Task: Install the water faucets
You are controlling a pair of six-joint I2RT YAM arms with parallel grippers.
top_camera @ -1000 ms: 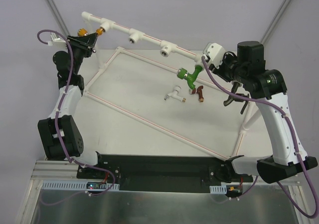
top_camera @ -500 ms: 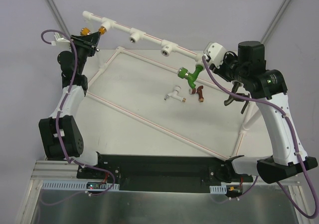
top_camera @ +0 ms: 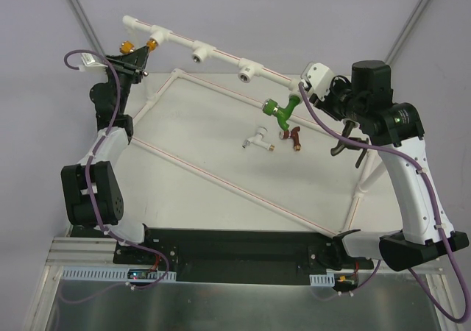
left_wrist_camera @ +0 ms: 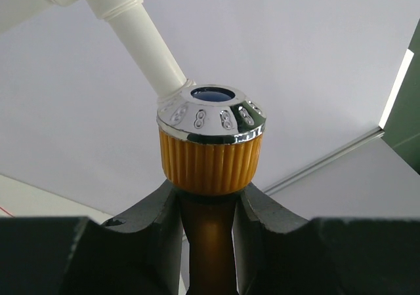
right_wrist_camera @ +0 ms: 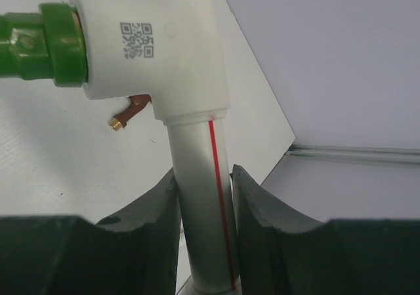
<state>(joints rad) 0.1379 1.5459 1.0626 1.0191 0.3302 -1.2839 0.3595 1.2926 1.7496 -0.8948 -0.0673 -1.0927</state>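
Observation:
The orange-gold faucet (top_camera: pixel 128 47) is up at the leftmost tee socket (top_camera: pixel 157 34) of the raised white pipe frame (top_camera: pixel 221 55). My left gripper (top_camera: pixel 133 57) is shut on it. In the left wrist view the fingers (left_wrist_camera: pixel 154 223) clamp the faucet's body just below its ribbed knob (left_wrist_camera: pixel 211 157). The green faucet (top_camera: pixel 280 110) sits in the right-end tee (right_wrist_camera: pixel 157 46). My right gripper (right_wrist_camera: pixel 203 180) is shut on the pipe (right_wrist_camera: pixel 197 196) just below that tee. A white faucet (top_camera: pixel 257 137) and a dark red faucet (top_camera: pixel 295 134) lie on the table.
Two more tee sockets (top_camera: pixel 200 51) (top_camera: pixel 249 70) on the raised bar stand open. The frame's lower pipes (top_camera: pixel 235 190) run as a rectangle across the white table. Slanted grey poles (top_camera: pixel 77 11) stand at both back corners.
The left arm's forearm and wrist have swung up and to the right while holding the orange-gold faucet at the socket. The right arm and green faucet have not moved.

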